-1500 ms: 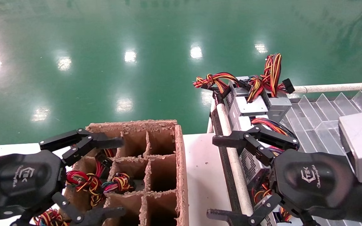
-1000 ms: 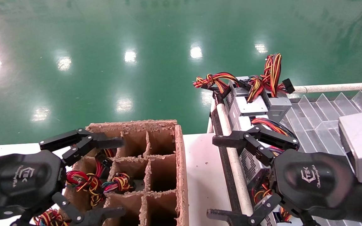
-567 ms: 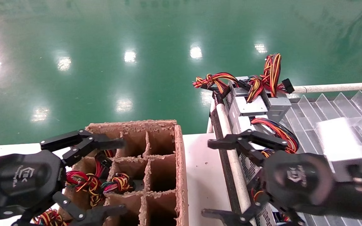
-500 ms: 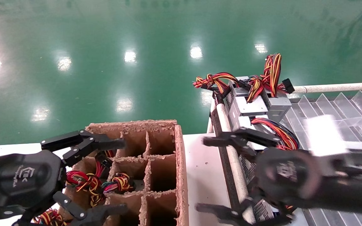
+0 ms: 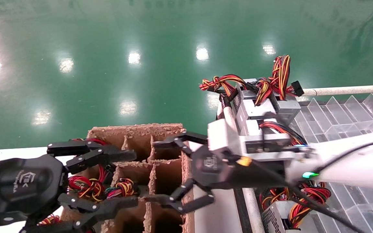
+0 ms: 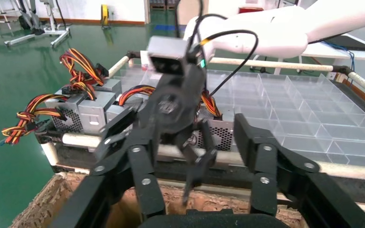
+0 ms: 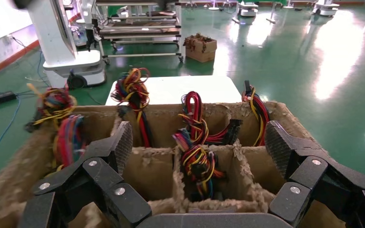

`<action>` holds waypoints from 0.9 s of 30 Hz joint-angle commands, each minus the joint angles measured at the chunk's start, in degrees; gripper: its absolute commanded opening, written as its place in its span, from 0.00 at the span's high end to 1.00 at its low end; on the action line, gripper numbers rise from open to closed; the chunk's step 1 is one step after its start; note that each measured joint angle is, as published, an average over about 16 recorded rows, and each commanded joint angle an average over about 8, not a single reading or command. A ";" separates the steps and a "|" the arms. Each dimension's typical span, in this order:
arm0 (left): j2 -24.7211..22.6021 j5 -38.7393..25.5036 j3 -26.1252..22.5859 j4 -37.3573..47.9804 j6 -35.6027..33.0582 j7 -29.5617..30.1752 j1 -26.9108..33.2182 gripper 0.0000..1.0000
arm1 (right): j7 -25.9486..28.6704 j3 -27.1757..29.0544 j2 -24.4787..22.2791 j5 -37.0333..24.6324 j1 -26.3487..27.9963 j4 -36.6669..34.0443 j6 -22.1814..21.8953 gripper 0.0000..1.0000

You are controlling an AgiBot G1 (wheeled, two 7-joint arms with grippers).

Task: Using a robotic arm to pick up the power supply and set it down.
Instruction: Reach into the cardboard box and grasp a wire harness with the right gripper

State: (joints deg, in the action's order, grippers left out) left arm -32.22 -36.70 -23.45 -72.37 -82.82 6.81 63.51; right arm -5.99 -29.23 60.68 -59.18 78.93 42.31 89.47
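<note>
Jaws spread, empty: right gripper (image 5: 173, 171) over carton (image 5: 160, 152), power supply (image 5: 272, 213) well apart.

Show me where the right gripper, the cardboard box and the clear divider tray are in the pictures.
right gripper (image 5: 181, 171): head view, open, between its fingertips.
cardboard box (image 5: 138, 128): head view, far rim.
clear divider tray (image 5: 335, 113): head view, bare compartment walls.

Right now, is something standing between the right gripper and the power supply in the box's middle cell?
Only a cardboard divider separates the open right gripper from the power supply. The closing left gripper also hovers close by, with its fingers on either side of the wire bundle.
</note>
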 commanded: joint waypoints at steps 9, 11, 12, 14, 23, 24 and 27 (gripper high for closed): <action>0.00 0.00 0.00 0.00 0.00 0.00 0.00 1.00 | -10.57 -3.40 10.61 -2.73 4.84 -18.20 -0.45 0.00; 0.00 0.00 0.00 0.00 0.00 0.00 0.00 1.00 | -12.22 -3.80 12.30 -3.27 5.67 -21.35 -1.57 0.00; 0.00 0.00 0.00 0.00 0.00 0.00 0.00 1.00 | -12.98 -3.98 13.10 -3.56 6.06 -22.85 -2.38 0.00; 0.00 0.00 0.00 0.00 0.00 0.00 0.00 1.00 | -14.38 -4.33 14.47 -4.21 6.77 -25.47 -4.24 0.00; 0.00 0.00 -0.01 0.00 0.00 0.00 0.00 1.00 | -16.98 -6.12 17.08 -5.00 7.63 -29.18 -8.55 0.00; 0.00 0.00 -0.01 0.00 0.00 0.00 0.00 1.00 | -16.91 -6.36 17.14 -4.81 7.57 -28.91 -8.45 0.00; 0.00 0.00 -0.01 0.00 0.00 0.00 0.00 1.00 | -16.35 -7.21 17.25 -4.15 7.27 -27.83 -7.88 0.00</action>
State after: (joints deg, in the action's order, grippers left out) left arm -32.22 -36.70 -23.46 -72.37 -82.82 6.80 63.51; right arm -22.10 -36.70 77.91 -63.41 85.91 14.54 81.30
